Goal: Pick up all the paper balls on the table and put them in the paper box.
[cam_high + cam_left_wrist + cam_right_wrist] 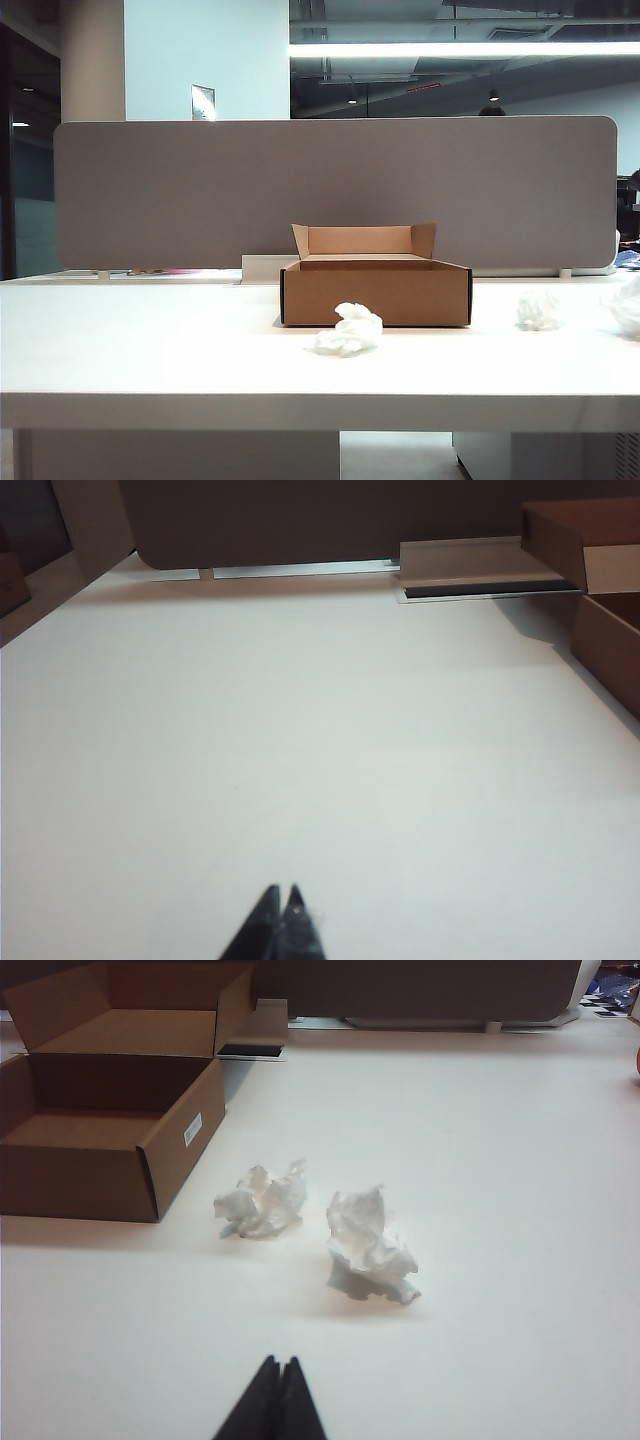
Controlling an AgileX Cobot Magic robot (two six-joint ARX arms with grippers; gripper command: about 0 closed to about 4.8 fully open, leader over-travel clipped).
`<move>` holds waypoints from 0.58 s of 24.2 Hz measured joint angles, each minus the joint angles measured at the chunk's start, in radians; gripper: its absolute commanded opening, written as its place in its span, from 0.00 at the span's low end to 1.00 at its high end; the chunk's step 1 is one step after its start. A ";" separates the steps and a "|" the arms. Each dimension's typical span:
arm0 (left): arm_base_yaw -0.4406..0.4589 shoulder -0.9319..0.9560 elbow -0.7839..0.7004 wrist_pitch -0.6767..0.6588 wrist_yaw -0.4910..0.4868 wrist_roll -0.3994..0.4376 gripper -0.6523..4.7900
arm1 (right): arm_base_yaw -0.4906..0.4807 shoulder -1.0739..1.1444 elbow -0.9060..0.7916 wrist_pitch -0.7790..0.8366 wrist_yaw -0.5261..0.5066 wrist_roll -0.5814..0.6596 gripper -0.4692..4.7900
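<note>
Three paper balls are seen on the table, and none is in the paper box yet. One paper ball lies just in front of the box. A second paper ball lies off to the box's right side, and a third paper ball is cut by the right edge of the exterior view.

In the right wrist view, two balls are seen ahead of the right gripper. The nearer ball lies close in front of the tips, a little to one side. The other ball lies farther out, near the open box. The right gripper's tips are pressed together and nothing is held.

The left gripper is also pressed together, with nothing in it. Only bare table is seen ahead of it, with a corner of the box far ahead and off to the side. No ball is seen from there. A grey divider panel stands behind the box.

The job looks to be at its very start. No ball has been picked up. Next, the right gripper would likely need to be spread wide, brought down over the nearer ball, and then squeezed softly, since crumpled paper is light and may slide away.
</note>
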 measured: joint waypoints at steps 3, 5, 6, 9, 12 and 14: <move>0.000 0.000 0.000 0.000 0.000 0.000 0.11 | 0.000 0.000 0.000 0.000 0.000 0.000 0.08; 0.000 0.000 0.000 0.000 0.000 0.000 0.11 | 0.000 0.000 0.000 0.000 0.000 0.000 0.08; 0.000 0.000 0.000 0.000 0.000 0.011 0.11 | 0.000 0.000 0.000 0.000 0.000 0.000 0.08; 0.000 0.000 0.000 0.000 -0.007 0.112 0.12 | 0.000 0.000 0.000 0.000 0.000 0.000 0.08; 0.000 0.000 0.000 0.000 -0.014 0.180 0.12 | 0.000 0.000 0.000 0.000 0.000 0.000 0.08; 0.000 0.000 0.000 0.000 -0.014 0.182 0.12 | 0.000 0.000 0.000 0.000 0.000 0.000 0.08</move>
